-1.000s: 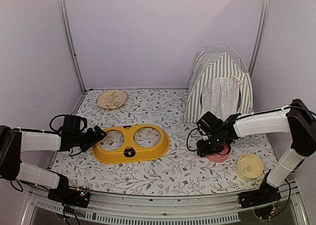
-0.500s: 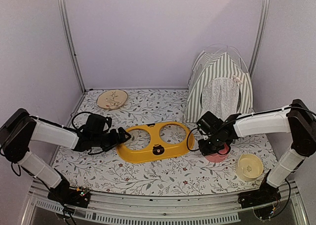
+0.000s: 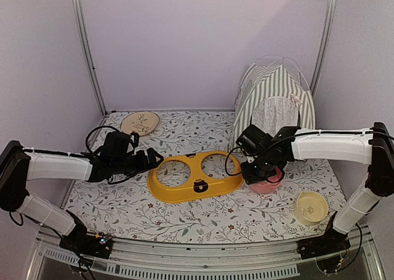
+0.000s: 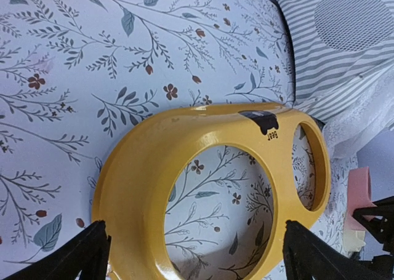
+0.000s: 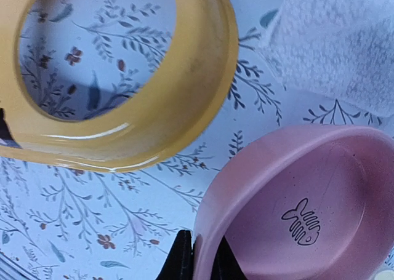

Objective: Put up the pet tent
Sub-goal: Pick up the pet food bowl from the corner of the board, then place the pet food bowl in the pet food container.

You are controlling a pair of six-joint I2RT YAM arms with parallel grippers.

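At far left, a cream dish (image 3: 140,122) is seen near the back edge, well apart from everything else. The left gripper (image 3: 151,159) is held low w/ jaws spread wide, one fingertip (image 4: 92,255) either side of the near end of the yellow two-hole bowl stand (image 3: 197,175). Nothing is gripped by it. The stand lies flat at mid-table, long axis running approx. left to right.

Just past the stand's right end, the right gripper (image 3: 256,173) is closed down narrow on the rim of the pink bowl (image 3: 269,184) (a fish-bone mark is seen inside it in the wrist view).

The pet tent (image 3: 274,101) stands upright in the far right corner, directly beyond the right gripper, striped sides rising to a peak and the white mesh door turned toward the arms. Its height is the long axis, and a thin pole is arched over the top. It looks already erected, but the pink and cream bowls still have to go into the stand. The right arm is much the nearer, but the bowl would have to be let go before the tent could be handled.

A cream bowl (image 3: 311,206) sits near the front right.

The surface is a floral-print mat (image 3: 203,215), flat and soft-looking. Room is tight at the tent: walls close behind and to the right, stand and pink bowl just in front.
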